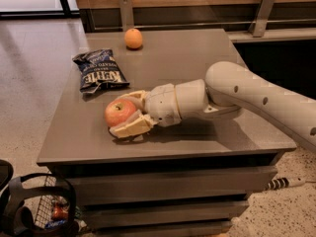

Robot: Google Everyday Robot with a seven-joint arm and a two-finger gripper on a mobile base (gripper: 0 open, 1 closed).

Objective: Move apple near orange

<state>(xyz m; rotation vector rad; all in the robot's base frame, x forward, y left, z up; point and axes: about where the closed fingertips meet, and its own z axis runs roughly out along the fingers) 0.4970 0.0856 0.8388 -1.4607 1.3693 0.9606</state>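
The reddish-pink apple (117, 112) sits at the front left of the grey table (197, 58), between the two cream fingers of my gripper (122, 113). One finger (133, 96) lies behind the apple and the other (131, 128) in front of it, both pressed to its sides. The gripper is shut on the apple, low over the tabletop. My white arm (247, 95) reaches in from the right. The small orange (133, 38) rests at the far edge of the table, well behind the apple and apart from it.
A dark blue chip bag (98, 72) lies flat between the apple and the orange, slightly to the left. A wooden wall with metal brackets (126, 11) stands behind the table. A wire basket (47, 211) sits on the floor at the front left.
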